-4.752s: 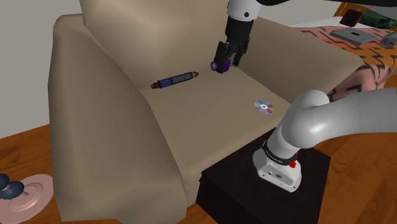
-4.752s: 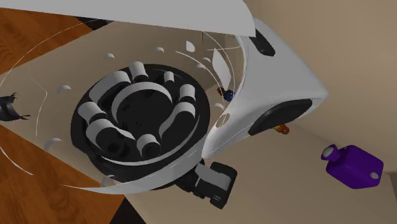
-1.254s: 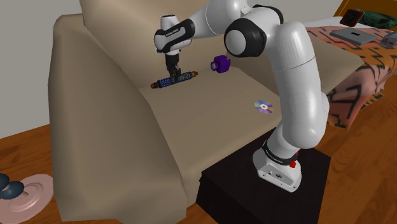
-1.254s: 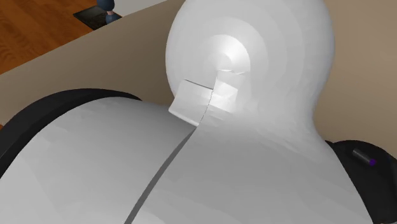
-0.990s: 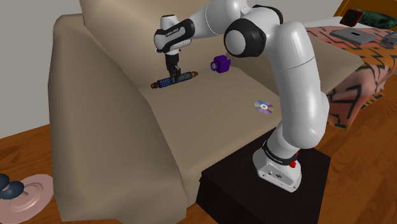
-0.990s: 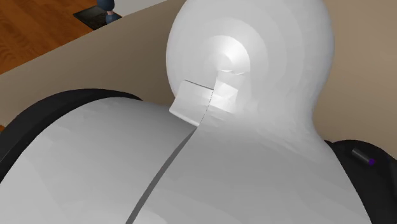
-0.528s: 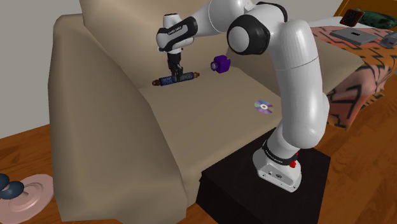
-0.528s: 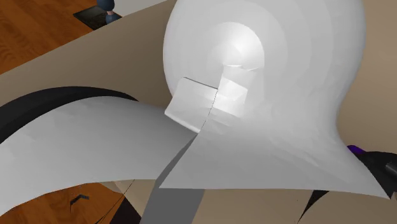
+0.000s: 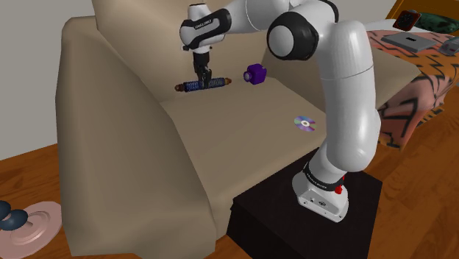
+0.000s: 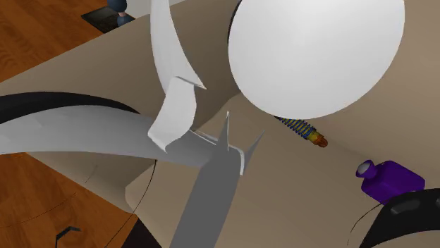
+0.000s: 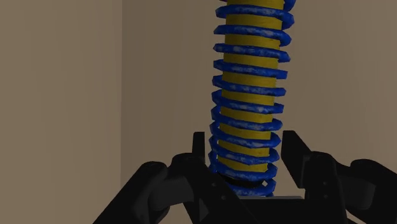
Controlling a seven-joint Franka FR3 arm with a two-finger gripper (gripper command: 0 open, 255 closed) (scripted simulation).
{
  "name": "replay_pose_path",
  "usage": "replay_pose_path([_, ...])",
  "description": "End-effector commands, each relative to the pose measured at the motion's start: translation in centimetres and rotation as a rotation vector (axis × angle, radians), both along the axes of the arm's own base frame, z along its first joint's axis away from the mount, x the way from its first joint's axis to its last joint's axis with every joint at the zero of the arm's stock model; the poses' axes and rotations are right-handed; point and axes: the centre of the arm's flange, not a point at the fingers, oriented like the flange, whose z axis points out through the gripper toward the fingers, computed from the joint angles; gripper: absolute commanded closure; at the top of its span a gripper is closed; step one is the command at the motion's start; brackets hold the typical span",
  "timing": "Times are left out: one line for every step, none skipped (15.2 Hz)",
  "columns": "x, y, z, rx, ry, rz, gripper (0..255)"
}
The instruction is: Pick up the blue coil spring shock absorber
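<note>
The shock absorber (image 9: 203, 83) has a blue coil spring around a yellow core and brown ends. It hangs level, a little above the beige armchair seat (image 9: 243, 132), near the backrest. My black gripper (image 9: 202, 76) points straight down and is shut on its middle. In the wrist view the fingers (image 11: 200, 153) clasp the blue coil (image 11: 251, 95) from both sides, with the spring running away from the gripper (image 11: 247, 162). In the second exterior view one end of the shock absorber (image 10: 304, 131) shows below the white arm (image 10: 317, 49).
A purple bottle-like object (image 9: 255, 73) lies on the seat just to the shoulder view's right of the gripper. A shiny disc (image 9: 304, 123) lies nearer the front. The armrest (image 9: 118, 125) rises at the left. The black stand (image 9: 294, 221) is at the lower right.
The gripper has risen with the shock absorber clasped in it, lifting it off the seat and toward the backrest. The arm's upper links have swung upward.
</note>
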Motion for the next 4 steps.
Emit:
replay_pose_path([0.05,0.11,1.11,0.000,0.000,0.000,255])
replay_pose_path([0.05,0.11,1.64,0.000,0.000,0.000,255])
replay_pose_path([0.04,0.11,1.72,0.000,0.000,0.000,255])
replay_pose_path([0.05,0.11,1.72,0.000,0.000,0.000,255])
